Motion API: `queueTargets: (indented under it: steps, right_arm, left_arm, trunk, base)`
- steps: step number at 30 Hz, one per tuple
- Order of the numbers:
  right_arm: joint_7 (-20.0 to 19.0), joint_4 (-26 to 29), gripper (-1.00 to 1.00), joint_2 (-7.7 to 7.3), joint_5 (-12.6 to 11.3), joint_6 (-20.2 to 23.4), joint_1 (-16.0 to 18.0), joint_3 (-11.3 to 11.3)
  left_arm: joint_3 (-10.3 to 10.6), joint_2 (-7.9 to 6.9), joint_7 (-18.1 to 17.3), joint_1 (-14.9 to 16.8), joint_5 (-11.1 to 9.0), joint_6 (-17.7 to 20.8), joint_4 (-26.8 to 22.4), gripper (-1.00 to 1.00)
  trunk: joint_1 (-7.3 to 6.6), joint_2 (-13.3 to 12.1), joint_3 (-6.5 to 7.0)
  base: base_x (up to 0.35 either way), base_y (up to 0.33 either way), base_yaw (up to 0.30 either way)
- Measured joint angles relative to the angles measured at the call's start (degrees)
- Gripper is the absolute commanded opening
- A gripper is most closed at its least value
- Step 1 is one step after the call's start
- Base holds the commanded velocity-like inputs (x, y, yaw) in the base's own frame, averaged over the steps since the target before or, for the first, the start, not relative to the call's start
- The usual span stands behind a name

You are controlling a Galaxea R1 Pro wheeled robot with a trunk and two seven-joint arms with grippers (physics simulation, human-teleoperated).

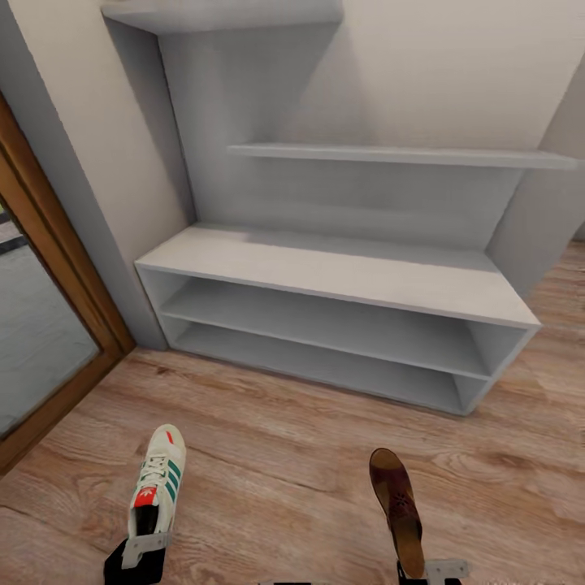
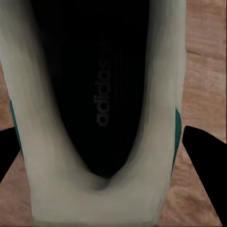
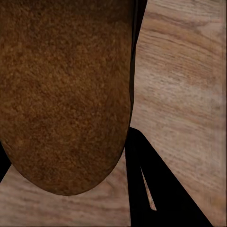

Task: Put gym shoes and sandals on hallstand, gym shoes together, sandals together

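We face a white shoe rack [image 1: 341,280] set against a pale wall, with two open shelf levels under its flat top, a long shelf [image 1: 406,154] fixed to the back panel above it, and nothing resting on any of its levels. A wood-framed door [image 1: 49,325] stands beside the rack's left end. In front of the rack, over the wood-plank floor [image 1: 276,455], our left gripper [image 1: 140,554] clasps a cream sneaker [image 1: 158,479] by its heel, toe pointing toward the rack; green stripes and a red tongue patch show. In the left wrist view we look down into the sneaker's dark insole [image 2: 101,90], with a black finger [image 2: 205,161] pressed at each side of the heel. Our right gripper [image 1: 426,569] grips a brown sandal [image 1: 396,504] at its heel end, toe also toward the rack, well apart from the sneaker. The right wrist view shows the sandal's grainy brown sole [image 3: 64,94] above the floor, a dark finger [image 3: 156,189] beside it.
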State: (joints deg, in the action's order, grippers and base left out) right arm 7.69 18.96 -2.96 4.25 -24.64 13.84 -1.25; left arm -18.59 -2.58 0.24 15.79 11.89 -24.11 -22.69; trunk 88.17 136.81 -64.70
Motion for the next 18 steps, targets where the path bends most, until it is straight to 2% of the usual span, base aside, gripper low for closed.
queueTargets:
  steps: [13, 18]
  right_arm:
    - [0.0, 0.0, -1.00, 0.07, 0.0, 0.0, 0.0, 0.0]
    - [0.0, -0.1, -1.00, 0.07, 0.0, 0.0, 0.0, 0.0]
  left_arm:
    - [0.0, 0.00, 0.0, 0.0, 0.0, 0.0, 0.0, -1.00]
    - [0.0, -0.07, 0.0, 0.0, 0.0, 0.0, 0.0, -1.00]
  trunk:
    - [0.01, 0.0, 0.54]
    - [0.00, 0.0, 0.74]
  base:
    - [-0.052, -0.272, -0.239]
    - [-0.023, -0.092, -0.247]
